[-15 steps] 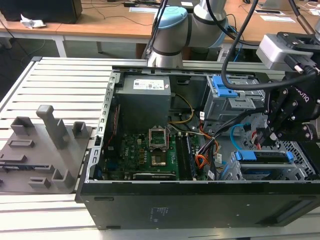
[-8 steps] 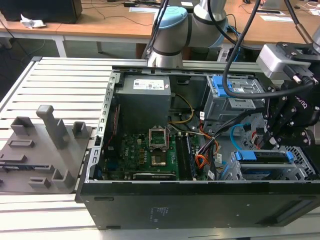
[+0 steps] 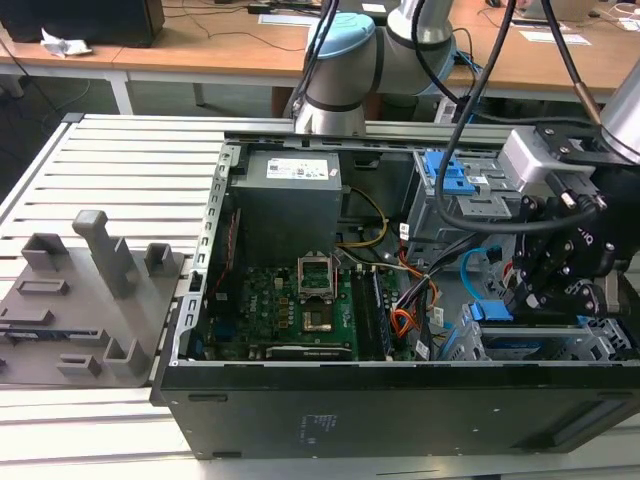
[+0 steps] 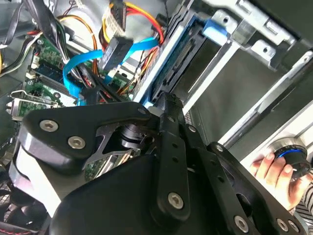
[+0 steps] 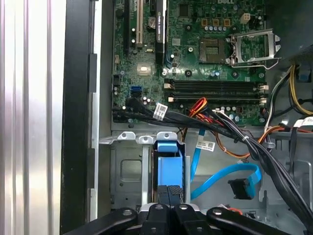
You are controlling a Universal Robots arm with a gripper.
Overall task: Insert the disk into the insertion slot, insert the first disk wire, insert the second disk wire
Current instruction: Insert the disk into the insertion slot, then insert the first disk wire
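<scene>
In the first wrist view, the slot (image 5: 128, 171) is holding the disk (image 5: 168, 164), apparently not fully seated, its blue end showing. The gripper (image 5: 169, 193), fingers closed together and gripping nothing, is bearing on that end. The push is calling for a straight, square line, avoiding the blue cable (image 5: 230, 172).

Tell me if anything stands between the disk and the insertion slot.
Nothing visible blocks it. The disk already sits in the insertion slot, with the gripper at its outer end. The blue cable lies beside the slot, and the black cable bundle crosses beyond it.
</scene>
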